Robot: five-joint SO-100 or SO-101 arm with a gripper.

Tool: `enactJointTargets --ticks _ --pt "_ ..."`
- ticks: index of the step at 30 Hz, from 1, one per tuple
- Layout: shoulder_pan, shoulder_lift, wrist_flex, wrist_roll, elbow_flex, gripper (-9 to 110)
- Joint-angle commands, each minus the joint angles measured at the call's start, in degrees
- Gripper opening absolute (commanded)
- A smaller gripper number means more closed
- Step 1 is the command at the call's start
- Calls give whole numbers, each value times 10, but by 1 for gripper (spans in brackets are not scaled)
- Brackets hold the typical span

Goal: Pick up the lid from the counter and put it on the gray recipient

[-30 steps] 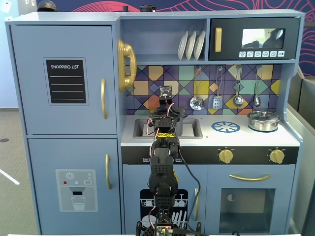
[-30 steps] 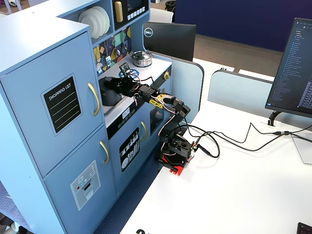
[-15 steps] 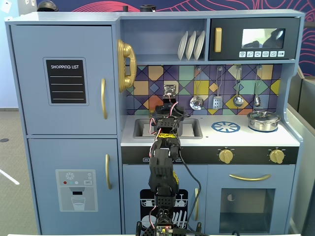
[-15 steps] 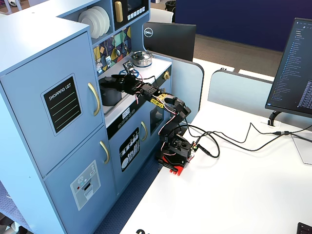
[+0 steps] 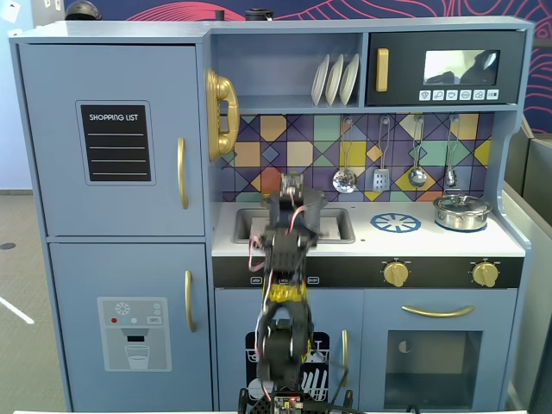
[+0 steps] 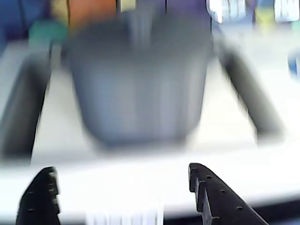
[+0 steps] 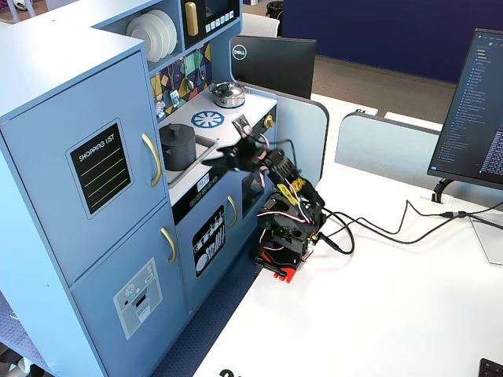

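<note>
The gray recipient (image 7: 178,146) stands in the sink recess at the left end of the counter (image 7: 236,112) of the toy kitchen. In this oblique fixed view its top looks closed off by the lid (image 7: 178,128), a flat dark disc level with the rim; the knob is too small to confirm. Judgement: the placement appears done, and only clearing the arm away remains.

The claw (image 6: 123,180) is spread and holds nothing, its two dark fingers framing the bottom of the wrist view, apart from the pot.

The wrist view is blurred; it shows the pot's wall (image 6: 138,79) head-on, with the rim indistinct. The frontal fixed view has the arm (image 5: 285,259) across the sink, hiding the pot; it does show the silver pot (image 5: 462,211) on the right burner, untouched.
</note>
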Motion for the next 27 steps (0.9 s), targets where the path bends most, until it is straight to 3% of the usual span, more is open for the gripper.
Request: enactJointTargets --ticks 1,4,7,13,18,22,27 --pt "1 87 83 4 51 17" --pt "-14 98 135 15 105 12" --pt "-35 98 206 -24 159 0" --pt "-40 98 230 29 293 0" --pt "-31 98 182 56 412 0" --pt "-52 98 222 111 417 0" --pt "-51 98 342 52 417 1"
